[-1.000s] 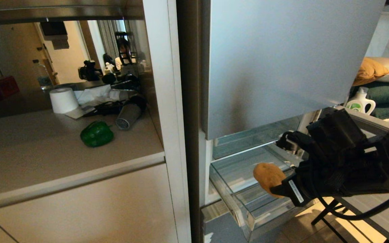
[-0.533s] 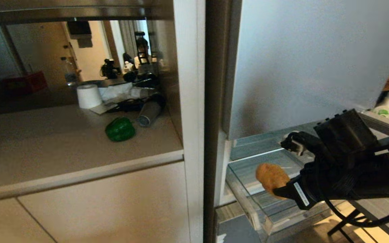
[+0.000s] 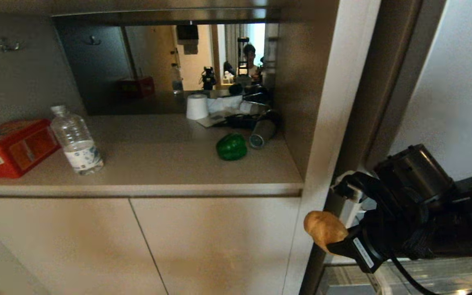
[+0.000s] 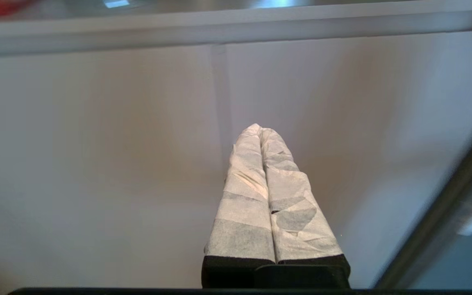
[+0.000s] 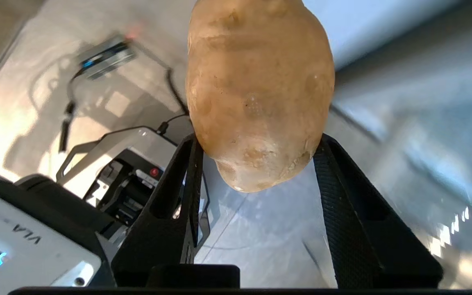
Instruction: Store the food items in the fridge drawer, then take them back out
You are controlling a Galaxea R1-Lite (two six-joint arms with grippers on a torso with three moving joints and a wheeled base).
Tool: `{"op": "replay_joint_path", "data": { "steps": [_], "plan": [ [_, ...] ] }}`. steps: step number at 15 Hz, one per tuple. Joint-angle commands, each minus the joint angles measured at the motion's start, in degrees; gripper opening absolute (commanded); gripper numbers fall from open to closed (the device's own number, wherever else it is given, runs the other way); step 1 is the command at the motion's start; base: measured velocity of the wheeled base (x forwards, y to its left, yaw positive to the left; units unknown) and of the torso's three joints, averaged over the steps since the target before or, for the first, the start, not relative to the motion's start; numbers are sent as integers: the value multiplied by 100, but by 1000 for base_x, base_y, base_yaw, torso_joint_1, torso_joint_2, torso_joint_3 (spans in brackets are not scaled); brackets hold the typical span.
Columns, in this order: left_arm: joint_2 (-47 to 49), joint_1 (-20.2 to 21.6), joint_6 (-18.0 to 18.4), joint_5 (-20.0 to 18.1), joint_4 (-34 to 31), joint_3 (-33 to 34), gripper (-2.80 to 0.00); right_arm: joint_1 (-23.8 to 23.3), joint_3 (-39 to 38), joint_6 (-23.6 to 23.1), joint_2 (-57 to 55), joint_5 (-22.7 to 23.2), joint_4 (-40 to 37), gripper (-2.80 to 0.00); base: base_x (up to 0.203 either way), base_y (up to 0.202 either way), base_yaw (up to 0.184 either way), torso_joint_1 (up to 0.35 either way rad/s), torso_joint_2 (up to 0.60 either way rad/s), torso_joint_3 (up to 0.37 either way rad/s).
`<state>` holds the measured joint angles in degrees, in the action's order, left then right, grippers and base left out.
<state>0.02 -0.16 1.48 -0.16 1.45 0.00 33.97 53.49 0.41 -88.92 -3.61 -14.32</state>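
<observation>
A tan-yellow potato (image 3: 324,235) is clamped between the black fingers of my right gripper (image 3: 335,242), low at the right, in front of the white cabinet post. In the right wrist view the potato (image 5: 258,90) fills the gap of the right gripper (image 5: 256,139), both fingers pressing its sides. The green bell pepper (image 3: 231,146) lies on the beige counter (image 3: 158,164), well to the left of and above that gripper. Only a strip of the clear fridge drawer (image 3: 432,275) shows, below my right arm. My left gripper (image 4: 259,129) is shut and empty, facing a beige cabinet front.
On the counter's left stand a clear water bottle (image 3: 76,141) and a red box (image 3: 8,147). A paper roll (image 3: 197,106), cables and a grey cylinder (image 3: 262,133) crowd the back near the pepper. The grey fridge door (image 3: 465,102) stands at the right.
The whole view has swung left, so counter, bottle and red box came into sight and the drawer slid to the bottom right. The potato stays in my right gripper.
</observation>
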Motion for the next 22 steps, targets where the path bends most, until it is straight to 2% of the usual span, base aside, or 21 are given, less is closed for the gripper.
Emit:
{"op": "replay_joint_path", "data": {
  "steps": [1,3,6,8,11,14,22],
  "plan": [
    [6,-2,2,-2,4,62,-280,136,-5,3,-9,-3,-3,-280,-2,-12,175,0,0,0],
    [-2,-2,2,-2,4,62,-280,302,-4,-11,-55,-22,286,-280,-1,-9,175,7,1,2],
    [6,-2,2,-2,4,62,-280,461,108,-47,-434,-36,1490,-280,1,-5,138,2,3,4],
    [6,-2,2,-2,4,62,-280,520,465,-56,-817,-70,2083,-280,0,-1,32,3,-1,3],
    [6,-2,2,-2,4,62,-280,612,1132,-20,-1262,-175,2171,-280,0,0,0,0,0,0],
    [6,-2,2,-2,4,62,-280,623,1868,52,-1890,-759,2178,-280,0,0,0,0,0,0],
    [3,-2,2,-2,4,62,-280,611,3706,57,-3420,-1781,2218,-280,0,0,0,0,0,0]
  ]
}}
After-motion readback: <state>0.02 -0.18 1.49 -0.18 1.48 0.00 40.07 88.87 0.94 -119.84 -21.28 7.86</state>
